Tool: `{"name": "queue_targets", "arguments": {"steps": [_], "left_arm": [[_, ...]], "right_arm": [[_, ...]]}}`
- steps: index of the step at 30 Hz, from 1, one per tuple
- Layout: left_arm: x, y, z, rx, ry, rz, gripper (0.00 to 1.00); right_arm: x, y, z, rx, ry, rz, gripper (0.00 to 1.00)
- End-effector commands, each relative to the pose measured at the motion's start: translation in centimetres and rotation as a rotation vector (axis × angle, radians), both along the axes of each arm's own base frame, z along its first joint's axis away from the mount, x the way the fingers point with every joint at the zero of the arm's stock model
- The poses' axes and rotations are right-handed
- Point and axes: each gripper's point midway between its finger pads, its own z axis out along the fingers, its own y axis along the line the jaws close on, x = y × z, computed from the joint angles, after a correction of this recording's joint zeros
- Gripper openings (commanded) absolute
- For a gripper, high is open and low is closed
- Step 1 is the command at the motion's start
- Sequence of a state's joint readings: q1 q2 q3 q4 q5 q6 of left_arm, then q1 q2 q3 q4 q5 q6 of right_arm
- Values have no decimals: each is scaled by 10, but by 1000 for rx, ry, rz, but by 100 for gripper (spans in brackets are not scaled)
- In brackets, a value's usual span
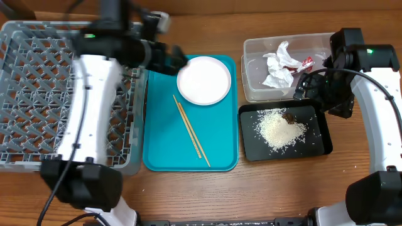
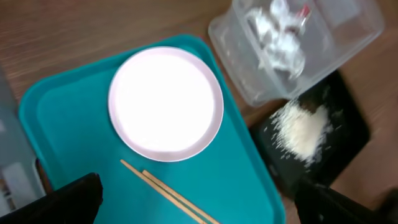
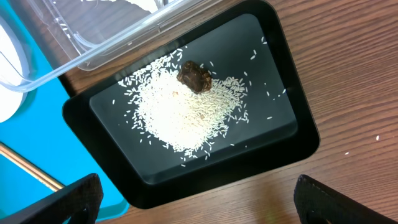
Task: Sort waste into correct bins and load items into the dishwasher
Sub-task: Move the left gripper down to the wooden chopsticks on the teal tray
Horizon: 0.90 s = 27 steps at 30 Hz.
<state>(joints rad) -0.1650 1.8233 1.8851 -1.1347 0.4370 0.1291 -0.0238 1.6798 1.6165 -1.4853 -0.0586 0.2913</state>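
Observation:
The round white plate (image 1: 204,80) (image 2: 165,102) lies at the far end of a teal tray (image 1: 163,141) (image 2: 74,106), with two wooden chopsticks (image 1: 191,130) (image 2: 171,194) beside it. The clear tub (image 1: 254,69) (image 2: 249,81) (image 3: 112,37) holds the crumpled napkin (image 1: 277,66) (image 2: 280,40) and the red wrapper (image 1: 307,61) (image 2: 304,11). The black tray (image 1: 321,141) (image 2: 348,130) (image 3: 292,124) holds rice (image 1: 281,129) (image 2: 301,130) (image 3: 186,112) and a brown bit (image 1: 289,116) (image 3: 194,75). My left gripper (image 1: 179,63) (image 2: 199,202) is open and empty over the teal tray. My right gripper (image 1: 308,88) (image 3: 199,199) is open and empty over the black tray.
The big grey dish rack (image 1: 38,94) stands at the left, its corner showing in the left wrist view (image 2: 15,180). My left arm reaches across it. Bare wooden table (image 1: 276,188) (image 3: 348,62) lies in front of and to the right of the black tray.

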Motion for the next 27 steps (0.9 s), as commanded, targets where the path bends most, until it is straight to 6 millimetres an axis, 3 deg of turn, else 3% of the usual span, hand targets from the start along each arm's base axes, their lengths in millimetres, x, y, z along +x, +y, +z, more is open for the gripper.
{"name": "queue_targets", "arguments": {"steps": [1,5,12,18,27], "left_arm": [[2,-4,-29,262,-11,25,100],[-21,-29,-56,301,142,143,100],[-75,-19,-99,347,552,574,100],[-86,8,-124,479,591,745,100],[-113,21,-160,540,642,730,100]], "right_arm": [[-1,-2,13,-14,-46,-1,100],[-1,-2,13,-15,-46,7,100],[-1,-2,13,-15,-46,7,100],[-3,-2,12,-16,-39,10,100],[-3,-2,12,-16,-38,10,100]]}}
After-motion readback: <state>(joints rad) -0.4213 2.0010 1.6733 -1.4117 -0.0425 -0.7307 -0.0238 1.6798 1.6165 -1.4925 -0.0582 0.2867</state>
